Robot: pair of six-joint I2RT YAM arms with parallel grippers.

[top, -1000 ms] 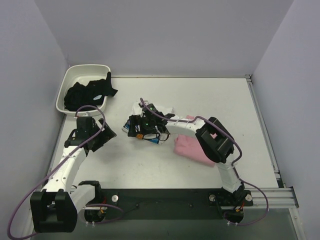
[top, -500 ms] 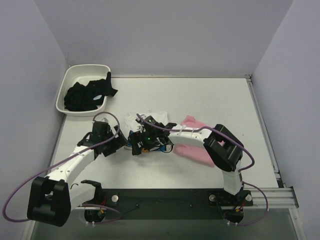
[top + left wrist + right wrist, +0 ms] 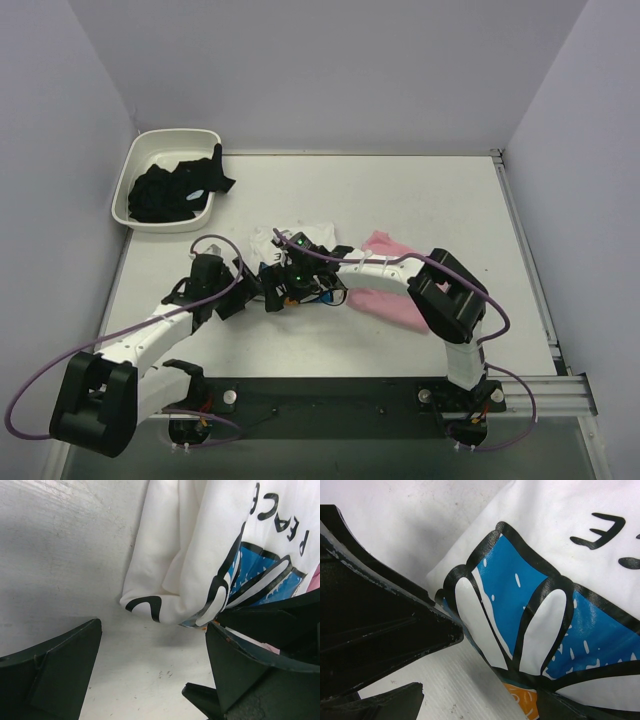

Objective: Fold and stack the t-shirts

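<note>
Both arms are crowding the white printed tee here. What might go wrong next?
1. The open left gripper faces the bunched edge of the white daisy-print cotton t-shirt; it may pinch several layers and spoil the fold.
2. The right gripper sits at that same edge, so the two sets of fingers may collide.
3. The plain pink t-shirt lies right beside it and may get dragged along.

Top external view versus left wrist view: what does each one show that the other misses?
Only the top external view shows the white tub in the far left corner, with dark clothes in it. Only the left wrist view shows the black lettering on the white t-shirt. Both show that t-shirt and the left gripper, open beside it.
</note>
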